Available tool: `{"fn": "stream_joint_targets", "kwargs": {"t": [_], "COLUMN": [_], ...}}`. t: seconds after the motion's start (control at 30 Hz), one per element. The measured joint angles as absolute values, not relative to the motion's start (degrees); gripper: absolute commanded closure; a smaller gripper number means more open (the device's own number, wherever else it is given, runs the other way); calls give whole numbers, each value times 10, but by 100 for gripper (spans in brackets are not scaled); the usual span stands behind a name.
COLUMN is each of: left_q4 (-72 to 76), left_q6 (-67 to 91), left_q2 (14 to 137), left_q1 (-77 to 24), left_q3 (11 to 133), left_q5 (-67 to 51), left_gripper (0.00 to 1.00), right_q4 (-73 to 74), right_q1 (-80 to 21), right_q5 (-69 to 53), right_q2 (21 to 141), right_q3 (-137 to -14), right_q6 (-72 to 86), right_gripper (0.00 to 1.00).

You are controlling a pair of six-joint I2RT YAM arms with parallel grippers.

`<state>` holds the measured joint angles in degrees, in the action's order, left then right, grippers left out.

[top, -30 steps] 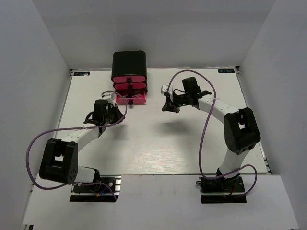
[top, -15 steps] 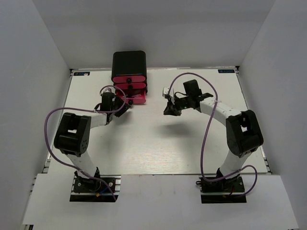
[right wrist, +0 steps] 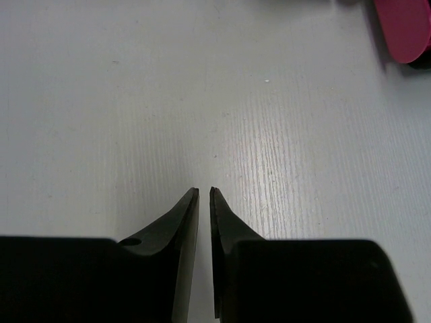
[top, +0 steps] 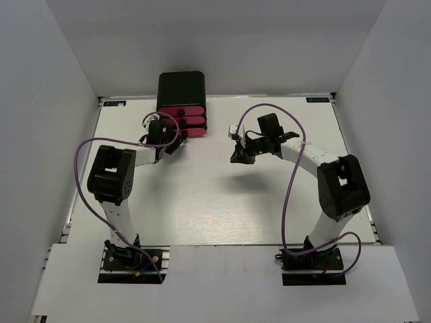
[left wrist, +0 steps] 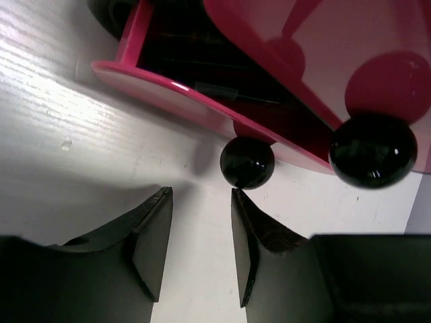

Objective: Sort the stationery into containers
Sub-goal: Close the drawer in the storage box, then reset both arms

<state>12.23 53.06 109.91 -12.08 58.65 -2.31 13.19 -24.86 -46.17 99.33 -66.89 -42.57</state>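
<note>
Here, the left claw [left wrist: 199,247] is shown spread and empty, the black knob [left wrist: 247,163] of the lowest pink drawer [left wrist: 168,84] just ahead of its tips, untouched. A thin dark pen [left wrist: 236,94] is glimpsed inside the part-open drawer. The right claw [right wrist: 204,202] is seen almost pressed together, empty, above the surface [right wrist: 101,101].

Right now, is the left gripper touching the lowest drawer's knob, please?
Cannot tell. In the left wrist view the knob sits right at one tip of the open left gripper; neither gap nor contact shows plainly.
</note>
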Motion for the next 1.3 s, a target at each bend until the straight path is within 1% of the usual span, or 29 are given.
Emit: {"fn": "stream_joint_targets", "kwargs": {"t": [0.27,0.63,0.67,0.8,0.9,0.93,1.0,1.03,1.1,1.13,1.2,1.23,1.3], "left_q4": [131,155,155,155,157,160,168,170,172,174,182,183,181], "left_q6": [557,641,647,667,675,677,680,680,677,674,668,664,653], "left_q2": [1121,1131,1132,1132,1134,1135,1138,1139,1139,1139,1131,1122,1093], "left_q1": [-121,-121,-121,-121,-120,-120,-120,-120,-120,-120,-120,-119,-119], "left_q3": [599,601,601,602,613,618,628,632,632,628,606,589,537], "left_q5": [-6,27,30,42,49,51,52,51,44,36,20,13,-1], "left_gripper": [50,50,50,50,50,50,50,50,50,50,50,50,50], "right_q4": [132,132,132,132,132,132,133,133,134,134,135,135,135], "right_q1": [-248,-248,-248,-248,-248,-248,-248,-248,-248,-248,-248,-248,-248], "right_q5": [-455,-451,-451,-451,-451,-451,-451,-450,-448,-447,-444,-442,-438], "right_q2": [993,993,993,993,993,993,993,993,993,993,993,993,990], "right_q3": [-666,-666,-666,-666,-666,-666,-666,-666,-666,-666,-666,-665,-663], "right_q6": [-426,-426,-426,-426,-426,-426,-425,-426,-427,-428,-430,-432,-434], "right_gripper": [82,82,80,80,76,71,66,59,51,43,34,10,10]}}
